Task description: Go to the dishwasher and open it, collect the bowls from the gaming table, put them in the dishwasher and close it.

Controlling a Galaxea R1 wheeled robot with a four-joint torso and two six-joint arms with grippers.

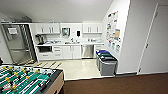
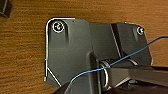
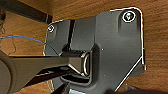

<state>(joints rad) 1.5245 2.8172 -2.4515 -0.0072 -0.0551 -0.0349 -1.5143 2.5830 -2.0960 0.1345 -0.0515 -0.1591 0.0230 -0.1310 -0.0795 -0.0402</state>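
The dishwasher (image 1: 87, 51) is the flat stainless-steel front under the counter at the back of the kitchenette, and it is shut. The gaming table (image 1: 27, 80) fills the near left corner, with a green field and rods with yellow players. A pale red-and-white shape (image 1: 6, 86) lies at its near left; I cannot tell whether it is a bowl. Both wrist views look down past the robot's dark plate onto brown floor (image 2: 22, 50) (image 3: 155, 37).
Grey bins (image 1: 107, 63) with blue and dark lids stand against the right wall, just right of the dishwasher. A tall steel fridge (image 1: 17, 42) is at the left. The gaming table's wooden rod handles stick out above the pale floor. A white door (image 1: 156, 40) is at the right.
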